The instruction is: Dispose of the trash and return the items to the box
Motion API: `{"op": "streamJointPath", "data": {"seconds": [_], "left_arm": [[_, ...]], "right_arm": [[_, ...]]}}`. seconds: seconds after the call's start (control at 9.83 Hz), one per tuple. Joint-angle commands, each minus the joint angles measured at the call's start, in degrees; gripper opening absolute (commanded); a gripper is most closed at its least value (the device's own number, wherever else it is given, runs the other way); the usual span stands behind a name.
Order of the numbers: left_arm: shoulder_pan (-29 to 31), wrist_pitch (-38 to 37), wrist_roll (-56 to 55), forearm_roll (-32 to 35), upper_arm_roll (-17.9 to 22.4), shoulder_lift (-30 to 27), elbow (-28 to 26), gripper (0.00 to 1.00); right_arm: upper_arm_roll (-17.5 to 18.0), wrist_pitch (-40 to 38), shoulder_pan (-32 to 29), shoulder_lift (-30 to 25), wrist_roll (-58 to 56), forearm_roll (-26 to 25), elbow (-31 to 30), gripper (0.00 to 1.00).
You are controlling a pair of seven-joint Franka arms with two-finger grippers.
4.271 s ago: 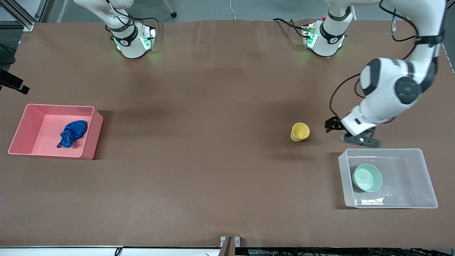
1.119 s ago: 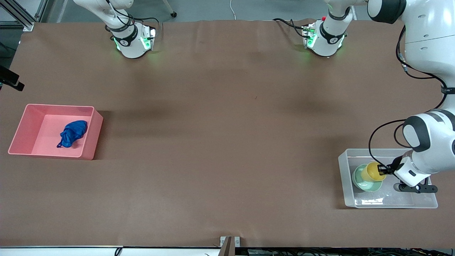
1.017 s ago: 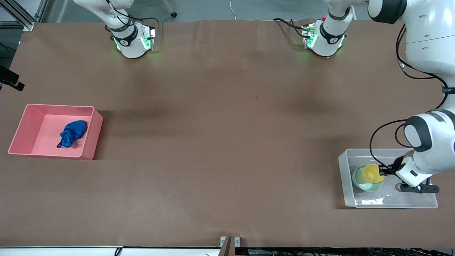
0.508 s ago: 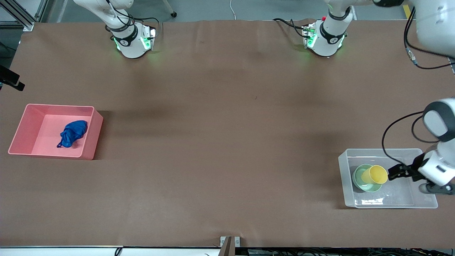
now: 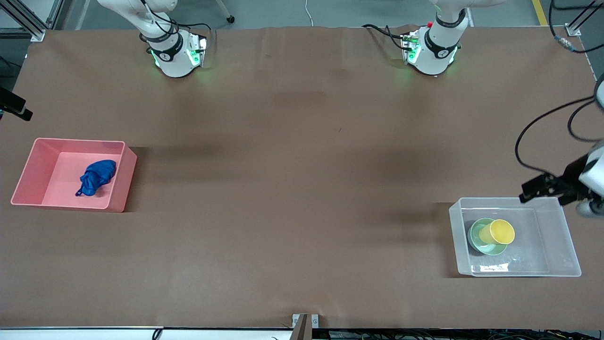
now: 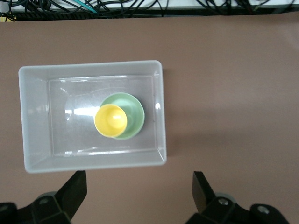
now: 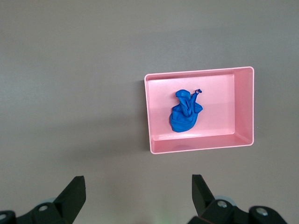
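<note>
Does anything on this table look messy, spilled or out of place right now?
Nothing stands out. The cup sits in the bowl inside the clear box, and the blue wad lies in the pink bin.

cup [image 5: 501, 231] in bowl [image 5: 476, 239], both in box [image 5: 561, 222] | trash [image 5: 96, 176] in bin [image 5: 118, 189]

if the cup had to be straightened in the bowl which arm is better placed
Left, probably. The left gripper hangs open over the clear box's edge, beside the yellow cup leaning in the green bowl. The right gripper is open near the pink bin holding the blue wad.
</note>
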Motion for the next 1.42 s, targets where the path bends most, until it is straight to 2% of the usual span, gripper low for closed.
{"op": "streamJointPath", "data": {"seconds": [0.0,0.2,0.51,0.92,1.32], "left_arm": [[-0.6,-8.5,-2.8,3.9,-1.6,-5.2,-0.3,1.00],[-0.6,-14.4,-5.6,4.7,-2.6,-9.3,-0.3,1.00],[-1.0,-14.4,-5.7,4.7,-2.2,-13.0,-3.3,1.00],[-2.5,-14.4,-8.3,5.7,-2.1,-14.6,-5.7,1.00],[-2.1,-15.7,-8.5,5.8,-1.9,-14.5,-5.8,1.00]], "right_arm": [[0.2,-0.5,-0.2,0.1,0.0,-0.3,0.5,1.00],[0.2,-0.6,-0.2,0.1,0.0,-0.2,0.5,1.00],[0.2,-0.6,-0.3,0.1,0.0,-0.2,0.4,1.00],[0.2,-0.9,-0.3,0.1,0.0,-0.2,0.3,1.00],[0.2,-1.0,-0.3,0.1,0.0,-0.2,0.3,1.00]]}}
